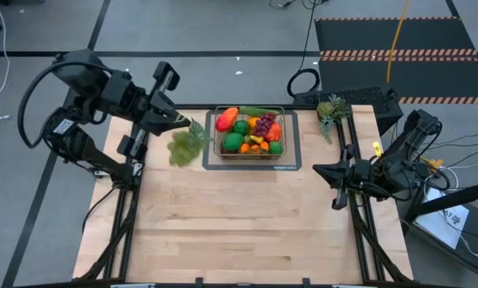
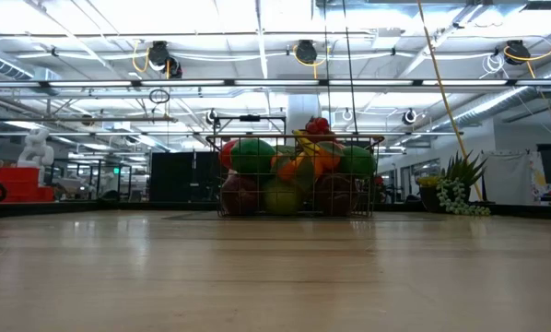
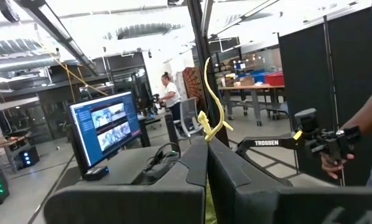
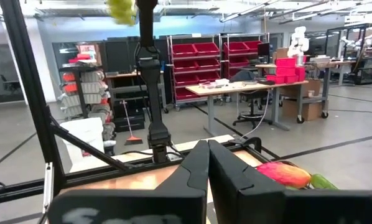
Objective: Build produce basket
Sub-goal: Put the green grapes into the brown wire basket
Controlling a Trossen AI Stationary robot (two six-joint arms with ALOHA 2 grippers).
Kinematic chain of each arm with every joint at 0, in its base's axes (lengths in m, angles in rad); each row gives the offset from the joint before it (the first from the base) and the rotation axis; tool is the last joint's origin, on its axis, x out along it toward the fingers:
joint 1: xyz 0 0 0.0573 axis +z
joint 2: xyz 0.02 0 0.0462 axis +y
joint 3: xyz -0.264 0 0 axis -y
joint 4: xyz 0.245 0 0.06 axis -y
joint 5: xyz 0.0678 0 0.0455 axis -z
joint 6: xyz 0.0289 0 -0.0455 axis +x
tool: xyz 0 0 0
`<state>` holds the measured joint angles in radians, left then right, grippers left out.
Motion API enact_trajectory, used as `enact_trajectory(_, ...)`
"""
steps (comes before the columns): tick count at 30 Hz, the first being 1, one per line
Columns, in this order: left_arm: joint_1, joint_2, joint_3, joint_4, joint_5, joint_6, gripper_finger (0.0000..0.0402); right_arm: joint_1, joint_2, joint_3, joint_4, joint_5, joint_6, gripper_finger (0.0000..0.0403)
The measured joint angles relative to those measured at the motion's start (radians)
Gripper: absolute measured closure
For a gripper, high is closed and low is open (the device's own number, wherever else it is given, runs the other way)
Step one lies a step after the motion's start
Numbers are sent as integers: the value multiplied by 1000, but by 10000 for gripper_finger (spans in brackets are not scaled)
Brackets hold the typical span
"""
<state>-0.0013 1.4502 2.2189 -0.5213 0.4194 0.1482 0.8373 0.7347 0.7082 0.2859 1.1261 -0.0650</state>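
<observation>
The wire basket (image 1: 288, 120) stands on a dark mat at the table's far middle. It is filled with produce: a red-orange mango (image 1: 227, 120), purple grapes (image 1: 264, 122), limes and oranges. My left gripper (image 1: 183, 122) is raised left of the basket, shut on a bunch of green grapes (image 1: 188, 145). The bunch also shows high in the right wrist view (image 4: 120, 9). My right gripper (image 1: 317, 169) waits shut near the table's right edge, holding nothing. My left gripper pinches the grape bunch's thin yellow-green stem (image 3: 209, 124) between its two shut fingers, and the stem's free end curls out past them. The fingers lie about level, coming from the table's left. The bunch (image 1: 188, 145) hangs below them, clear of the table.
A spiky green potted succulent stands at the far right corner, right of the basket. The near half of the wooden table (image 1: 239, 232) is bare. A person's arm (image 3: 366, 137) holding a handle shows beyond the table in the left wrist view.
</observation>
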Motion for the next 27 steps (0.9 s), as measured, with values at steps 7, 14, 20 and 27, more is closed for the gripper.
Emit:
enact_trajectory(7, 0, 0, 0, 0, -1, 3, 398, -7, -1, 0, 1, -1, 0, 403)
enact_trajectory(14, 2, 0, 0, -13, -60, -22, 397, -7, 0, 0, 1, -1, 1, 403)
enact_trajectory(20, 2, 0, 0, -10, -142, -31, 396, -7, -1, 0, 0, -1, 41, 403)
enact_trajectory(27, 2, 3, 0, -10, -362, 13, 397, -7, -1, 0, 0, 1, 53, 403)
